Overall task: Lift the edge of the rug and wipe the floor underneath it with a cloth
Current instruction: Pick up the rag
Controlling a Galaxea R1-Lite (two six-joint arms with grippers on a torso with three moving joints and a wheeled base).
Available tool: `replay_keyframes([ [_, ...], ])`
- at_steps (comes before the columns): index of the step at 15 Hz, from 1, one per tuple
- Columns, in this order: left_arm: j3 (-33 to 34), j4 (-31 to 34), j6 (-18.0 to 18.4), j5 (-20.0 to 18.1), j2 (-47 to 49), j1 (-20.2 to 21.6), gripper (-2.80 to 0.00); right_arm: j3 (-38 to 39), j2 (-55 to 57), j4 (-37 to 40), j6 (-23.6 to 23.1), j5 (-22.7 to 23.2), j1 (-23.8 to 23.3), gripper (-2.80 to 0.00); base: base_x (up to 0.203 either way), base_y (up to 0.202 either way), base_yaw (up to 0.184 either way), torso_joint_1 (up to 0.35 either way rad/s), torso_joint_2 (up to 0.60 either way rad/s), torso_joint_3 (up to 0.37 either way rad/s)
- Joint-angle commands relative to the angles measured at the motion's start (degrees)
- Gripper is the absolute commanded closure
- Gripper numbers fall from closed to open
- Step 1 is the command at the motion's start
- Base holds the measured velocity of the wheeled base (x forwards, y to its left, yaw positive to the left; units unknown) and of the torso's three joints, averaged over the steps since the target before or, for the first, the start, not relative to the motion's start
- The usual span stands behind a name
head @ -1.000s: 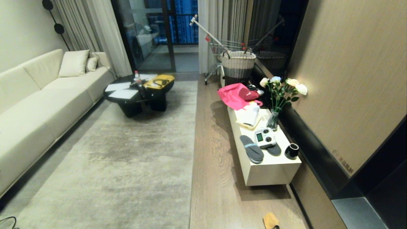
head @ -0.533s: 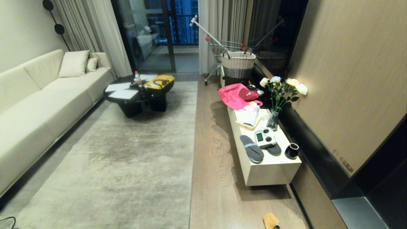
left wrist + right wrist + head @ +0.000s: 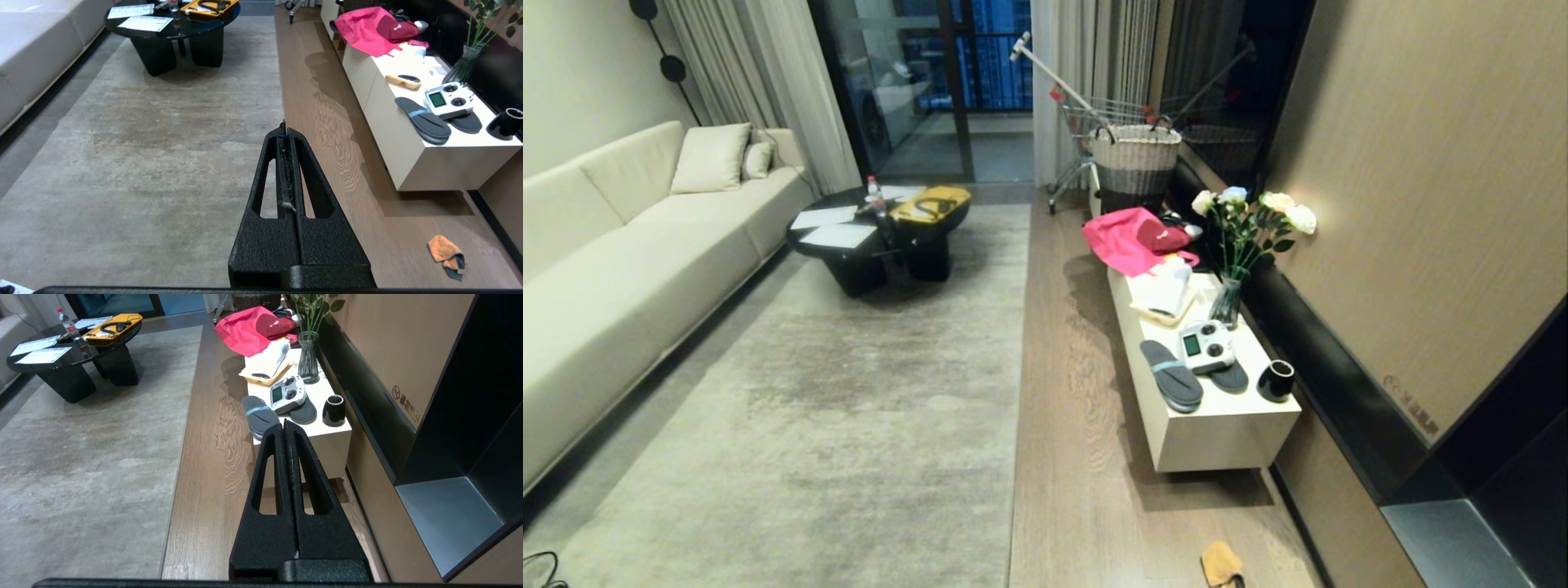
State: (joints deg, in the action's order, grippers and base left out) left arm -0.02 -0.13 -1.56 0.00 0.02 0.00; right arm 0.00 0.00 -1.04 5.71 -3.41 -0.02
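A white worktop stands on the floor carrying grey slippers, a white controller, a black cup and a vase of flowers, with the rug edge beside it and the cloth lying nearer than its front end.

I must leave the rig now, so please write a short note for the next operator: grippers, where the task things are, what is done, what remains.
Left gripper: shut, empty, held above the rug edge.
Right gripper: shut, empty, held above the floor near the white bench.
Orange cloth: lying crumpled on the floor, near the end of the bench, apart from the rug.
Done: nothing; rug lies flat, cloth not picked up.
Left: take the cloth, lift the rug edge, wipe the floor underneath.
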Motion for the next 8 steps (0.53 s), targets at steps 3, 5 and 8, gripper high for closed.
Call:
replay_keyframes([
  [3,0.02,-0.04,-0.02,0.00,-0.02,0.00,0.00,0.00,0.00,-0.08,0.01,-0.01,0.02,0.00,0.000,0.000,0.000,-0.128,0.31,0.174],
  [5,0.02,-0.04,-0.02,0.00,-0.02,0.00,0.00,0.00,0.00,-0.02,-0.03,-0.01,-0.04,0.00,0.000,0.000,0.000,-0.137,0.31,0.178],
  [8,0.02,-0.04,-0.02,0.00,-0.02,0.00,0.00,0.00,0.00,-0.06,0.01,-0.01,0.02,0.00,0.000,0.000,0.000,-0.131,0.32,0.193],
])
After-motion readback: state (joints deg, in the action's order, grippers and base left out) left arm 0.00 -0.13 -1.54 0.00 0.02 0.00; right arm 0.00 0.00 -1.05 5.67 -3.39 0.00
